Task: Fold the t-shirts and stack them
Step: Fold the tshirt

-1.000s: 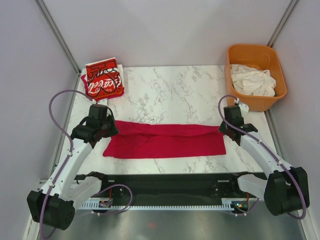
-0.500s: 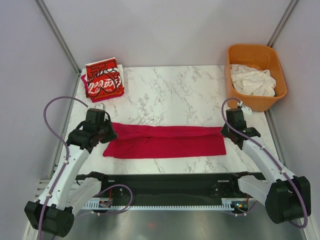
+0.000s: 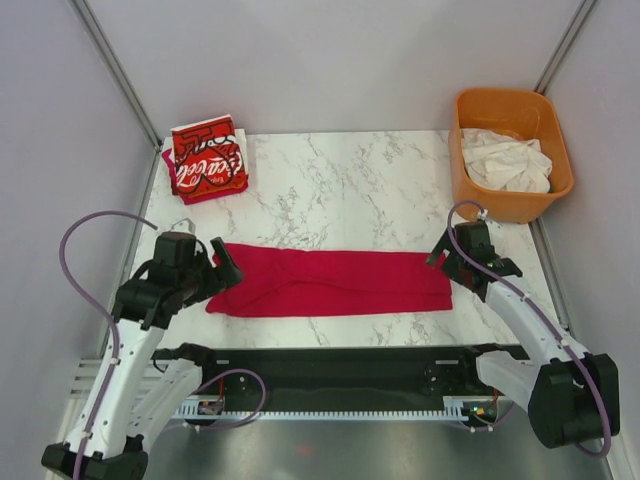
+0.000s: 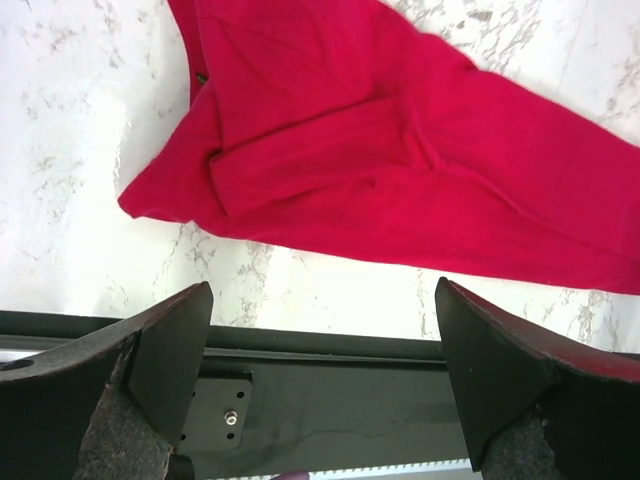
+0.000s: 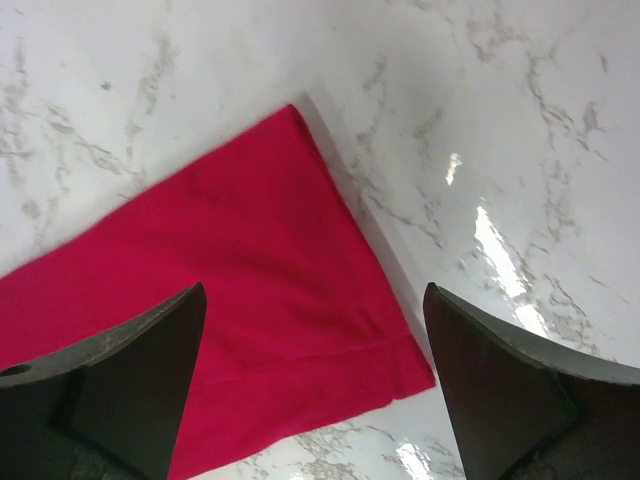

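Crimson t-shirt [image 3: 330, 283], folded into a long band, is laid flat across the near marble surface [image 3: 340, 190]. Its ends are overhung by the left end effector [image 4: 322, 320] and the right end effector [image 5: 312, 300], both spread wide and empty, seemingly poised for the next fold. Farther back, the Coca-Cola t-shirt [image 3: 208, 160] is set folded at the left corner, on top of the stack; off-white t-shirts [image 3: 505, 160] are kept in the orange tub [image 3: 512, 208] at right.

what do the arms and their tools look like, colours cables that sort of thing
The left arm and right arm have white shells with black joints and bases. A mauve cable loops along each. The left tool and right tool each have two broad black wedge-shaped fingers; no markings show.
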`<state>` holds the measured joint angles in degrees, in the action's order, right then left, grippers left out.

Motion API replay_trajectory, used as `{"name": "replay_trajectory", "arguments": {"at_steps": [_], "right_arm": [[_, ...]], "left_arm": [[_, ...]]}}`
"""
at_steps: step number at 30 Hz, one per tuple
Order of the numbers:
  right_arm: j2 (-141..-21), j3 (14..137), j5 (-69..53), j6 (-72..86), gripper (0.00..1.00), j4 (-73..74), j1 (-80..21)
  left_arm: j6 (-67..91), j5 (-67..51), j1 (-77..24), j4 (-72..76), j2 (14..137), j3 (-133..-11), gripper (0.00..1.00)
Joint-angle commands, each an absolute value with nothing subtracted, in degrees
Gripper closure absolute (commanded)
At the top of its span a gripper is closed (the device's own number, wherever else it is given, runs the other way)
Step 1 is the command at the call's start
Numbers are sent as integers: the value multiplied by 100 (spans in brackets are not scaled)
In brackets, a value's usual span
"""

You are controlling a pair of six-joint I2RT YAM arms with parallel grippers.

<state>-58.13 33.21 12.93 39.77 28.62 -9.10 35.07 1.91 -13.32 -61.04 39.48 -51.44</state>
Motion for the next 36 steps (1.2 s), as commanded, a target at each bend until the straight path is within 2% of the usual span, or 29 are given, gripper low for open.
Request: {"name": "replay_trajectory", "arguments": {"at_steps": [1, 5, 6, 13, 15, 16, 18, 24, 25, 26, 27, 28, 29, 30, 31, 32, 33, 34, 35, 36], "right_arm": [[-6177, 4049, 932, 3692, 2, 2356, -896], [-6863, 4333, 905, 3367, 2, 2426, -888], [-7082, 4246, 914, 3271, 2, 2382, -896], [-7637, 4034, 581, 3217, 2, 2066, -896], [-7708, 3999, 493, 3226, 2, 1978, -888], [-7769, 3982, 379, 3243, 2, 1951, -888], [-7813, 3894, 282, 3269, 2, 1855, -896], [-8138, 3701, 193, 3322, 5, 1574, -888], [-8191, 3700, 176, 3314, 6, 1556, -896], [-8244, 3683, 115, 3313, 7, 1521, -888], [-8270, 3665, 88, 3313, 15, 1512, -896], [-8288, 3648, 70, 3322, 20, 1512, -888], [-8279, 3587, 53, 3322, 26, 1486, -896], [-8253, 3551, 18, 3322, 43, 1477, -888], [-8192, 3507, 18, 3305, 53, 1468, -888], [-8157, 3420, 9, 3313, 63, 1450, -896], [-8130, 3358, -209, 3313, 85, 1441, -888], [-8078, 3297, -289, 3340, 96, 1415, -888], [-8042, 3131, -412, 3401, 100, 1302, -888], [-8016, 3033, -552, 3514, 100, 1240, -896]], "left_arm": [[3918, 28, -1336, -5890, 4534, -4914, 0], [4122, -88, -1336, -5248, 5000, -4605, 2], [4026, 434, -1327, -5125, 5401, -4675, 2], [3569, 931, -1257, -4370, 7309, -4808, 5], [3429, 1133, -1204, -4220, 7645, -4816, 8], [3384, 1177, -1143, -4175, 7977, -4825, 14], [3331, 1065, -1046, -4157, 8260, -4983, 20], [3366, 1371, -993, -3964, 9078, -5264, 22], [3384, 1354, -993, -3946, 9218, -5282, 23], [3419, 1267, -993, -3903, 9342, -5274, 29], [3436, 1205, -993, -3789, 9525, -5256, 36], [3437, 1134, -984, -3727, 9580, -5238, 56], [3454, 1099, -993, -3631, 9624, -5177, 72], [3463, 1099, -993, -3491, 9702, -5168, 85], [3437, 1099, -993, -3437, 9755, -5194, 98], [3384, 1081, -993, -3419, 9834, -5342, 98], [3332, 1064, -1002, -3402, 9922, -5457, 98], [3288, 1037, -1002, -3375, 10123, -5597, 98], [3218, 1011, -1011, -3375, 10229, -5955, 98], [3217, 1011, -1037, -3375, 10335, -6168, 98]]}}
